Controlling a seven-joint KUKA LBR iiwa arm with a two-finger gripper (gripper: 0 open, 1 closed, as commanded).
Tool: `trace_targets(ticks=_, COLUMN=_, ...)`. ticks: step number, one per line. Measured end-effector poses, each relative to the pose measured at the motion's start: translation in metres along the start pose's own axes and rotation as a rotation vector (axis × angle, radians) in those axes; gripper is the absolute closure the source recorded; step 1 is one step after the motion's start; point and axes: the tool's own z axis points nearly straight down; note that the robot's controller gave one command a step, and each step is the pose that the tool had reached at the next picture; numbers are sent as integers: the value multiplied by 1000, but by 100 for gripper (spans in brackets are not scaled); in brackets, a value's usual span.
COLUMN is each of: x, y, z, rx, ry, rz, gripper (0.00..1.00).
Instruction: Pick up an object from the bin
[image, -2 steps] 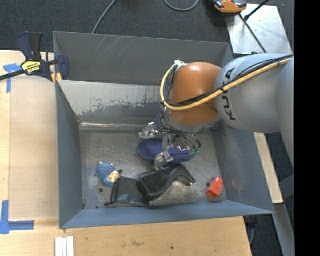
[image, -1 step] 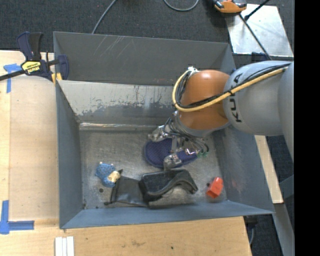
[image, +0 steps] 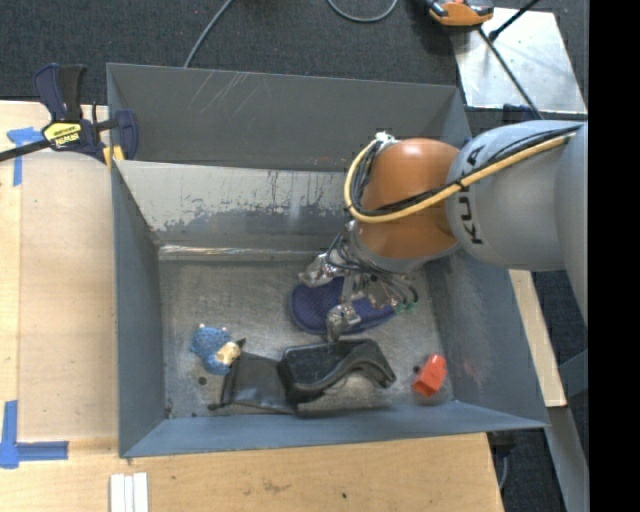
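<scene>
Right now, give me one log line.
pincer: over blue thing | place: bin middle | neighbour: black thing, nearer camera | grasp: unconfirmed

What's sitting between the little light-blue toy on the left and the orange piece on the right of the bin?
In the camera view, a black curved object lies between the light-blue toy and the orange piece, beside a flat black sheet.

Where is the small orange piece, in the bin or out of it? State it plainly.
In the bin. The orange piece lies on its floor at the right wall's foot, apart from the black thing.
</scene>
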Motion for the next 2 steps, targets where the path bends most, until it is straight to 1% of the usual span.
trace_targets(ticks=1, x=1, y=24, z=-120, rx=2, ry=6, rz=-65, gripper=100)
trace_targets(ticks=2, x=-15, y=7, z=-270, rx=0, ry=8, rz=-542, gripper=100)
